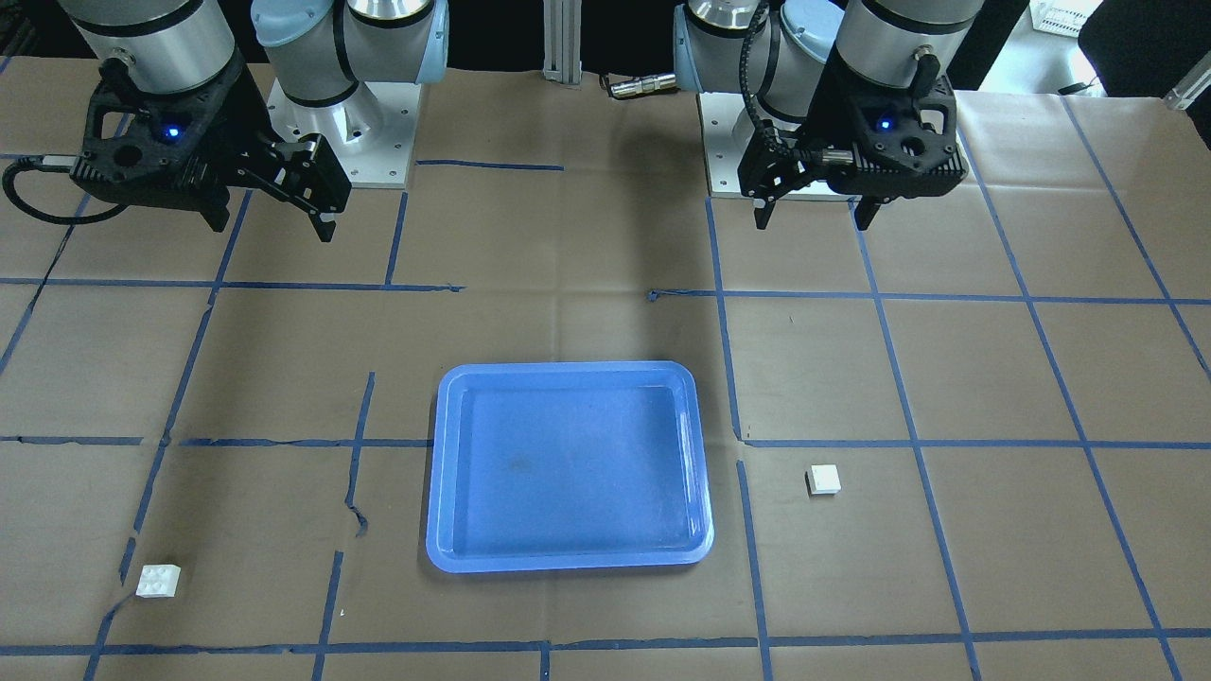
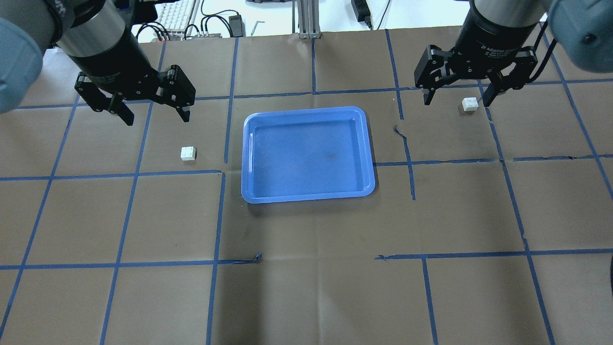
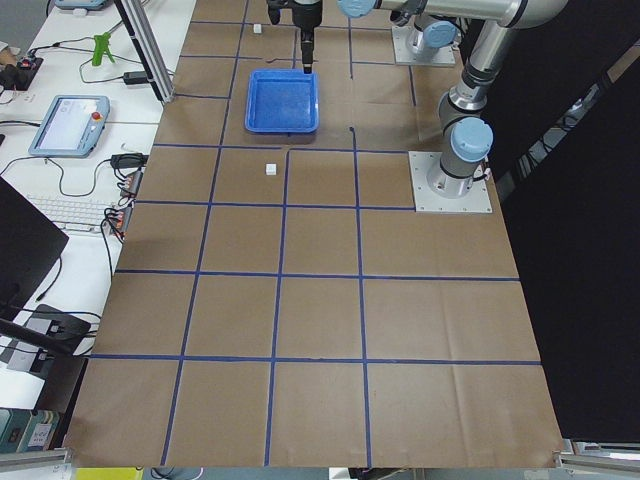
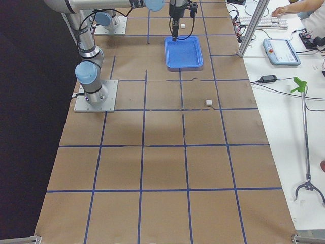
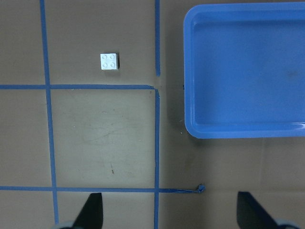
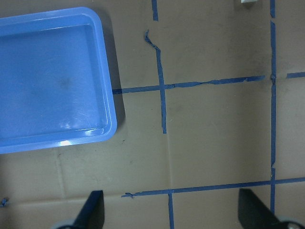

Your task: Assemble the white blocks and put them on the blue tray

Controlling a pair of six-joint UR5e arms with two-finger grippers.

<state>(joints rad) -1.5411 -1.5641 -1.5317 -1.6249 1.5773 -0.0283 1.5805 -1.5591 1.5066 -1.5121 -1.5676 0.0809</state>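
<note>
The blue tray (image 2: 306, 196) lies empty in the middle of the table, also in the front view (image 1: 568, 560). One white block (image 2: 188, 153) lies on the paper left of the tray; it shows in the left wrist view (image 5: 109, 61) and the front view (image 1: 823, 480). The other white block (image 2: 470, 104) lies far right of the tray (image 1: 158, 580), at the top edge of the right wrist view (image 6: 248, 1). My left gripper (image 2: 157, 119) and right gripper (image 2: 457, 101) are open and empty, held high above the table, apart from both blocks.
Brown paper with blue tape lines (image 2: 220, 211) covers the table. The arm bases (image 1: 341, 132) stand at the robot's side. A keyboard, pendant and cables (image 3: 70, 120) lie on a side bench beyond the table edge.
</note>
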